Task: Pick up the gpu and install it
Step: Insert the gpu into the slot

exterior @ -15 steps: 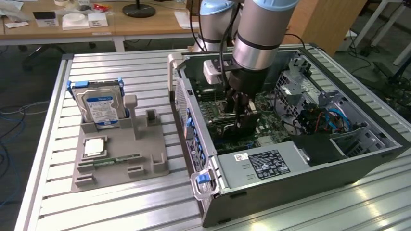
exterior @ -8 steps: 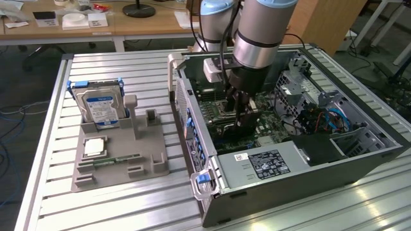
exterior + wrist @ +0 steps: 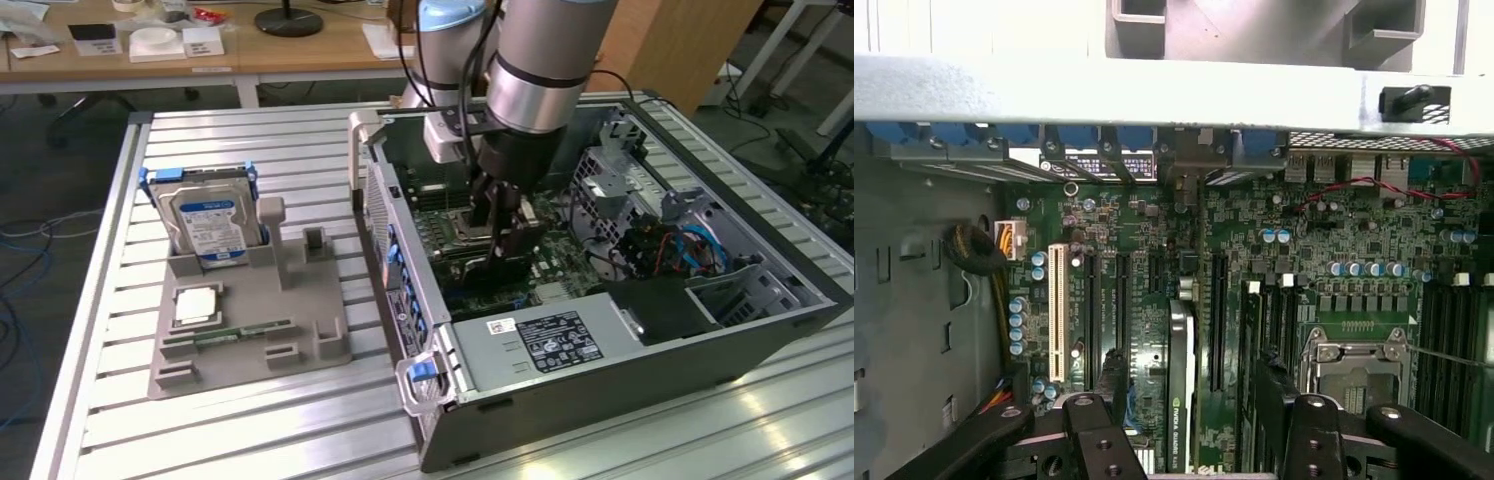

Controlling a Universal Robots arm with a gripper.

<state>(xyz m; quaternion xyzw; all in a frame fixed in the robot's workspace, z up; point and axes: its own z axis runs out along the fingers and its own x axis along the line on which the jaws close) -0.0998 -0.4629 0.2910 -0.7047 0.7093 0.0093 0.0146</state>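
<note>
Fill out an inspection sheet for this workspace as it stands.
Surface: slatted metal table carrying an open computer case and a grey holder.
Job's things: gpu stands on edge on the motherboard; seating cannot be told.
Clutter: hard drive upright, processor chip and RAM stick lying on the holder.
Grippers: tool open inside the case, fingers either side of the gpu, clear of it.
Cables: red wire over the motherboard; blue cables inside the case.
Surroundings: wooden desk behind the table.

Slatted table (image 3: 267,150) (grey holder (image 3: 254,330), open computer case (image 3: 694,340))
</note>
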